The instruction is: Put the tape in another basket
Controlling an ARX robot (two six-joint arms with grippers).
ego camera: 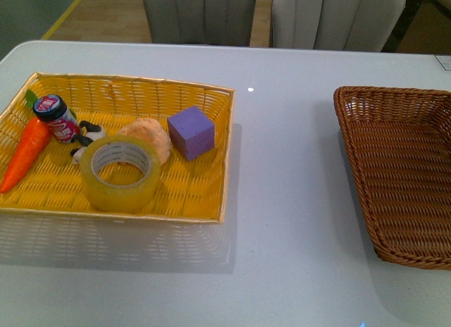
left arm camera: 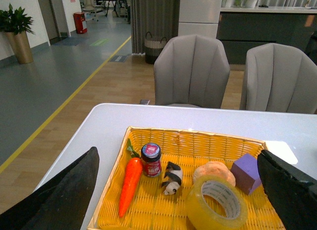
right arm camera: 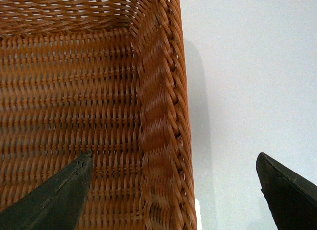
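Observation:
The tape (ego camera: 120,173), a wide yellowish roll with a white core, lies flat near the front edge of the yellow basket (ego camera: 204,200). It also shows in the left wrist view (left arm camera: 216,204). The brown wicker basket (ego camera: 366,172) stands empty at the right of the table. Neither arm shows in the front view. My left gripper (left arm camera: 178,190) is open and empty, raised in front of the yellow basket with the tape between its fingers' line of sight. My right gripper (right arm camera: 173,190) is open and empty, hovering over the brown basket's rim (right arm camera: 161,121).
In the yellow basket lie a toy carrot (ego camera: 25,152), a small jar with a dark lid (ego camera: 56,118), a panda figure (ego camera: 86,138), a bun (ego camera: 149,135) and a purple cube (ego camera: 191,132). Two grey chairs (ego camera: 204,15) stand behind the white table (ego camera: 282,200).

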